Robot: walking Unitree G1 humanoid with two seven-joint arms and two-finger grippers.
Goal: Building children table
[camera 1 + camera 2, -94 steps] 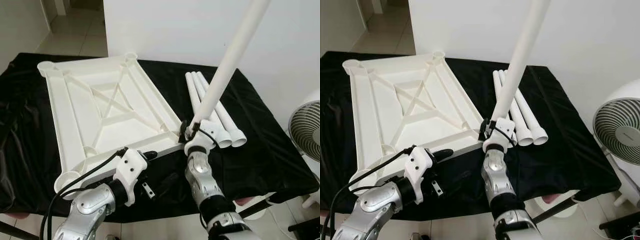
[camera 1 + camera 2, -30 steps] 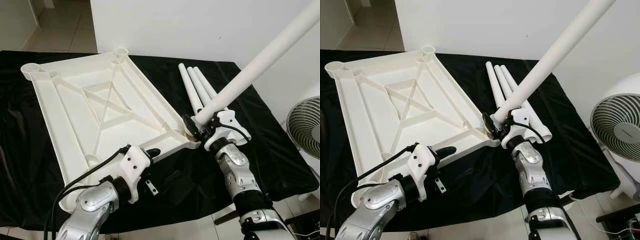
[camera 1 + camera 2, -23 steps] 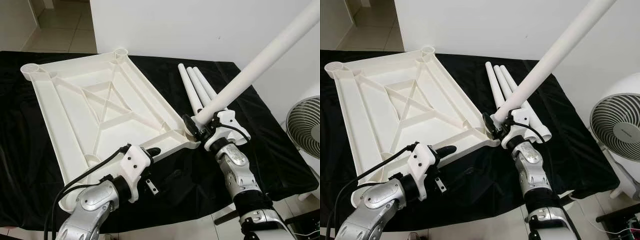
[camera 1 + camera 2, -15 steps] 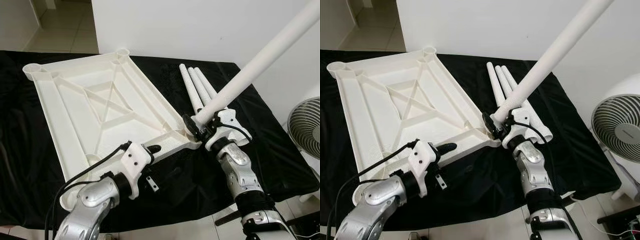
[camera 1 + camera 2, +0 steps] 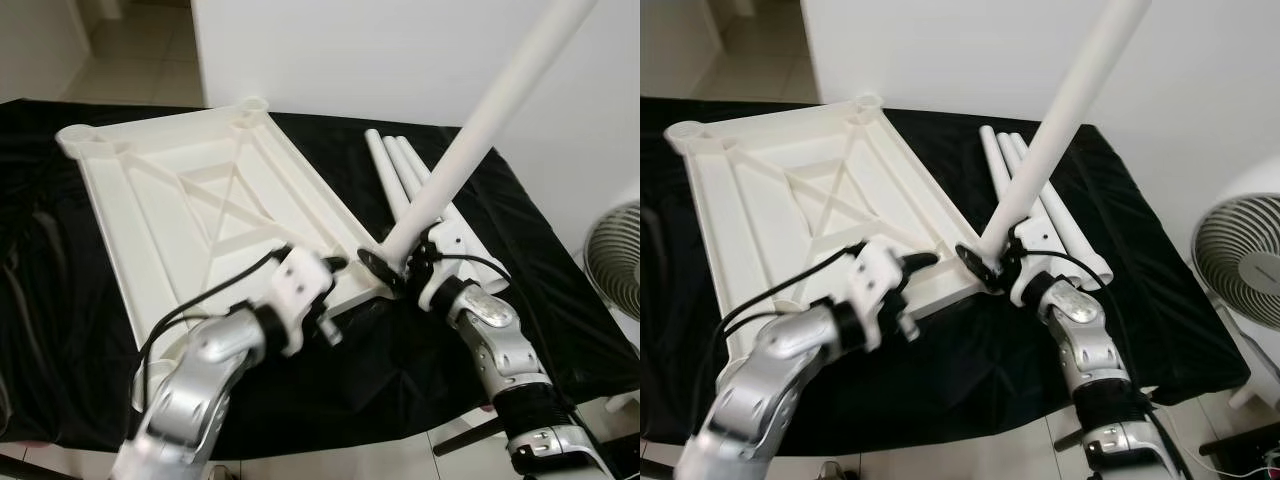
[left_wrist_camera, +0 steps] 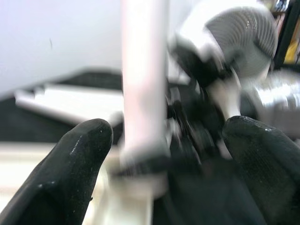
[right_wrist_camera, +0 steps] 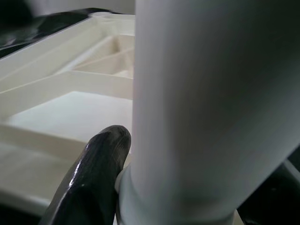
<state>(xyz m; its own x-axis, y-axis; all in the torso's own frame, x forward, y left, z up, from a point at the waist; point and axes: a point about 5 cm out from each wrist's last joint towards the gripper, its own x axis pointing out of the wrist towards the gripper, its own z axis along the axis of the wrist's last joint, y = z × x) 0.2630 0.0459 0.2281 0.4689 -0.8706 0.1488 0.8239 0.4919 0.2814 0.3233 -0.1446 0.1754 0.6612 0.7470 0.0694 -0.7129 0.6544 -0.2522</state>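
Since half a second ago the left gripper (image 5: 335, 262) has risen from the cloth edge to the near rim of the tabletop (image 5: 190, 215), at 9 o'clock from the leg's foot; the left wrist view shows its fingers (image 6: 77, 159) spread wide, with nothing between them. Right gripper (image 5: 392, 268) is clamped on the lower end of the white leg (image 5: 470, 150), which now stands steeper, its foot at the tabletop's near right corner. That inverted tabletop lies on the black cloth (image 5: 560, 300); three spare legs (image 5: 400, 175) lie at 12 o'clock from the corner. Risks, in my judgement: the leg is long and gripped only at its base, so a small wrist error tilts it and its foot jams or skips off the socket. Pushing down without the left gripper bracing could slide the tabletop across the loose cloth. A swing of the leg could also knock the spare legs into rolling.
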